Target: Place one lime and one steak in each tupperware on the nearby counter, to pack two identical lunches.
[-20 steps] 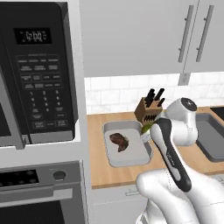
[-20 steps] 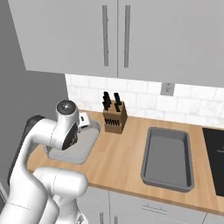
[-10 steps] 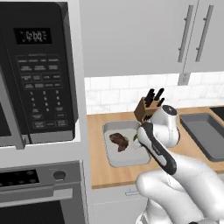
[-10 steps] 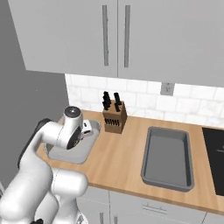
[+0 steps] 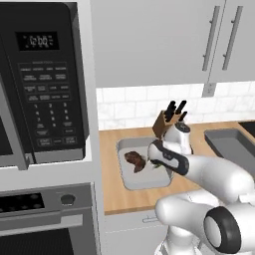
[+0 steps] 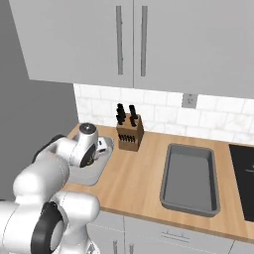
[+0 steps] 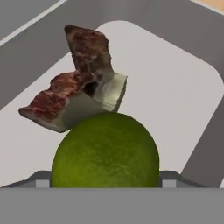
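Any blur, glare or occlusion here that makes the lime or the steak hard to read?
Hand view: sharp and evenly lit, the lime looming large and cropped at the bottom, the steak crisp behind it. Left base view: steak small but clear in the tupperware, the arm covering the lime. Right base view: flat light, no glare.

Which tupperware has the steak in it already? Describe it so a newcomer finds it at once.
Start at the wooden knife block against the tiled wall on the counter. The tupperware lies on the counter just beside the block, on the microwave side. It holds a dark brown steak, with a lime hanging over it, whereas the other tray by the stovetop is bare.
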